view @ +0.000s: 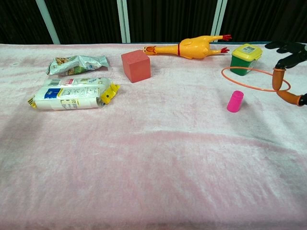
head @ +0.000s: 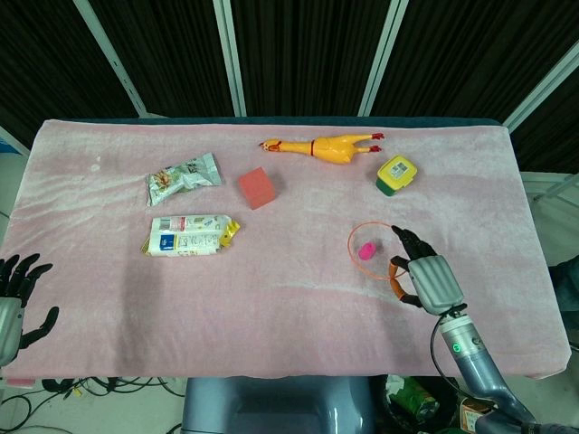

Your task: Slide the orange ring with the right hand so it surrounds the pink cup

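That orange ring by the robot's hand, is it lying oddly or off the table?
Yes. The orange ring hangs in the air, held up by the right hand, above the upright pink cup rather than flat on the cloth.

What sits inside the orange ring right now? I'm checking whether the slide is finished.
In the head view the pink cup shows within the orange ring, held by the right hand. The chest view shows the ring raised above the cup, not around it. Nothing else is inside.
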